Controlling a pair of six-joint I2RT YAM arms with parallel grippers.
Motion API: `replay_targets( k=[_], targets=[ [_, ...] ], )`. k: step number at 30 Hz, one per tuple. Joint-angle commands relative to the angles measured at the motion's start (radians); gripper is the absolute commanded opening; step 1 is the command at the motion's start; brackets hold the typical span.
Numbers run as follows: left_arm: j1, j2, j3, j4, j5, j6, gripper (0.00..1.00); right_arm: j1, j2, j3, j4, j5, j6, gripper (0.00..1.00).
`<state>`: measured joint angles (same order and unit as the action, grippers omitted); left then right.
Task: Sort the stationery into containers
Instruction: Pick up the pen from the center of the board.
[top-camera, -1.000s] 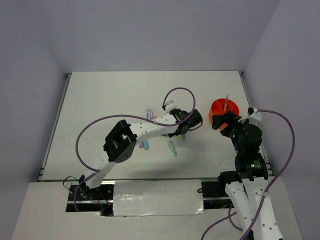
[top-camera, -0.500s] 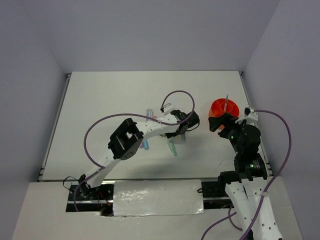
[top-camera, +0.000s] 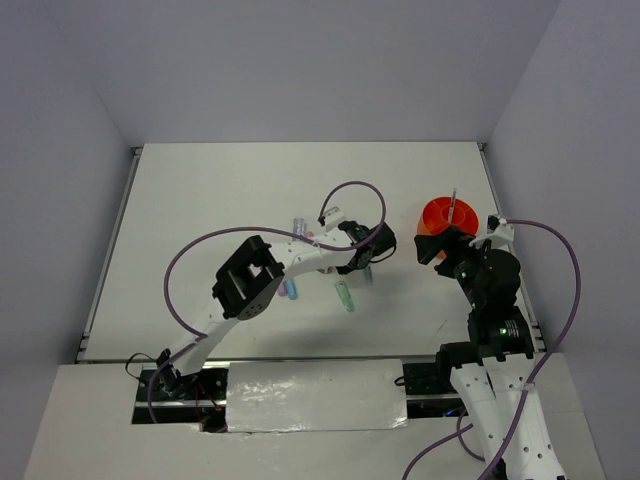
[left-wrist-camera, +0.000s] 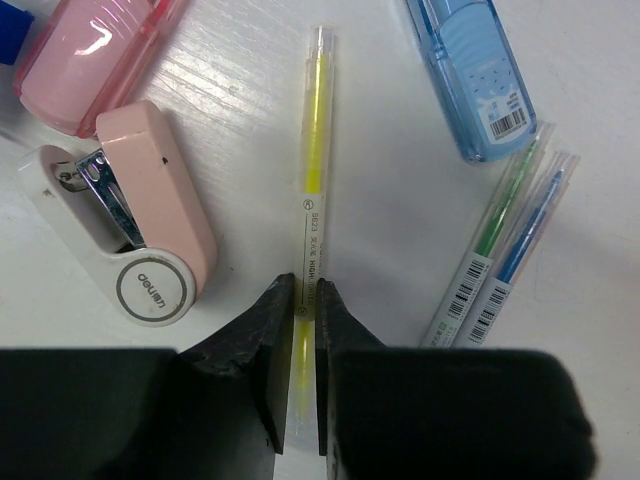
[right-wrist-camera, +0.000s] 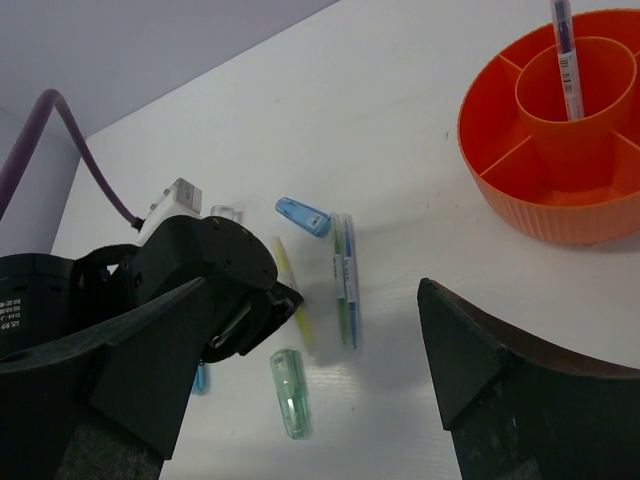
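Observation:
My left gripper (left-wrist-camera: 304, 300) is shut on a thin yellow pen (left-wrist-camera: 314, 150) that lies along the table; in the top view the gripper (top-camera: 366, 254) is among the scattered stationery. A green pen (left-wrist-camera: 503, 215) and a blue pen (left-wrist-camera: 532, 232) lie side by side to its right. The orange divided cup (top-camera: 448, 214) stands at the right, with one pen (right-wrist-camera: 565, 60) upright in its centre compartment (right-wrist-camera: 572, 110). My right gripper (right-wrist-camera: 315, 300) is wide open and empty, hovering beside the cup (right-wrist-camera: 560, 200).
A pink stapler (left-wrist-camera: 135, 225), a pink case (left-wrist-camera: 90, 50) and a blue correction-tape case (left-wrist-camera: 470, 75) lie round the yellow pen. A green capped marker (right-wrist-camera: 291, 395) lies nearer the arms. The table's right edge is just beyond the cup.
My left gripper has shifted slightly left and settled over the pens. My right gripper has edged a little to the left.

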<state>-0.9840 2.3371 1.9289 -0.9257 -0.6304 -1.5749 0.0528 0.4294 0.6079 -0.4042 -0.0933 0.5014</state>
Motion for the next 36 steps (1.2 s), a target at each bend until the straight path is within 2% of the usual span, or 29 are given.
replay_targets(
  k=[1, 5, 9, 14, 17, 18, 20, 21, 23, 24, 26, 28, 31, 34, 36],
  targets=[
    [0.004, -0.002, -0.059, -0.002, 0.055, -0.017, 0.21, 0.005, 0.0, 0.009, 0.042, -0.01, 0.003, 0.9],
    [0.005, -0.036, -0.082, 0.005, 0.044, -0.028, 0.14, 0.004, -0.004, 0.015, 0.038, 0.0, -0.003, 0.9],
    [0.005, -0.087, -0.103, 0.025, 0.04, -0.03, 0.0, 0.004, 0.009, 0.01, 0.042, -0.008, -0.014, 0.9],
    [-0.008, -0.224, -0.149, 0.131, -0.003, 0.068, 0.0, 0.005, 0.061, -0.002, 0.071, -0.068, -0.041, 0.9],
    [-0.038, -0.359, -0.241, 0.318, -0.037, 0.234, 0.0, 0.004, 0.092, -0.002, 0.112, -0.17, -0.05, 0.9],
    [-0.047, -0.399, -0.313, 0.464, -0.048, 0.362, 0.0, 0.004, 0.097, -0.002, 0.123, -0.193, -0.049, 0.9],
    [-0.082, -0.512, -0.398, 0.615, -0.045, 0.487, 0.0, 0.005, 0.117, 0.004, 0.154, -0.244, -0.035, 0.9],
    [-0.091, -0.551, -0.495, 0.774, -0.013, 0.6, 0.0, 0.007, 0.123, 0.007, 0.162, -0.256, -0.028, 0.9],
    [-0.11, -0.66, -0.6, 0.916, 0.049, 0.676, 0.0, 0.009, 0.141, 0.01, 0.194, -0.293, -0.005, 0.9],
    [-0.111, -0.694, -0.701, 1.065, 0.136, 0.74, 0.0, 0.015, 0.144, 0.01, 0.205, -0.302, 0.005, 0.9],
    [-0.111, -0.775, -0.825, 1.183, 0.237, 0.827, 0.0, 0.025, 0.155, 0.007, 0.249, -0.344, 0.034, 0.9],
    [-0.113, -0.814, -0.876, 1.305, 0.375, 0.881, 0.0, 0.041, 0.178, 0.012, 0.278, -0.382, 0.054, 0.89],
    [-0.113, -0.857, -0.918, 1.351, 0.49, 0.961, 0.0, 0.103, 0.216, 0.026, 0.318, -0.41, 0.072, 0.88],
    [-0.113, -0.857, -0.915, 1.321, 0.541, 1.004, 0.0, 0.197, 0.244, 0.033, 0.329, -0.336, 0.069, 0.85],
    [-0.113, -0.869, -0.951, 1.361, 0.56, 1.0, 0.0, 0.24, 0.258, 0.035, 0.324, -0.269, 0.065, 0.82]
  ],
)
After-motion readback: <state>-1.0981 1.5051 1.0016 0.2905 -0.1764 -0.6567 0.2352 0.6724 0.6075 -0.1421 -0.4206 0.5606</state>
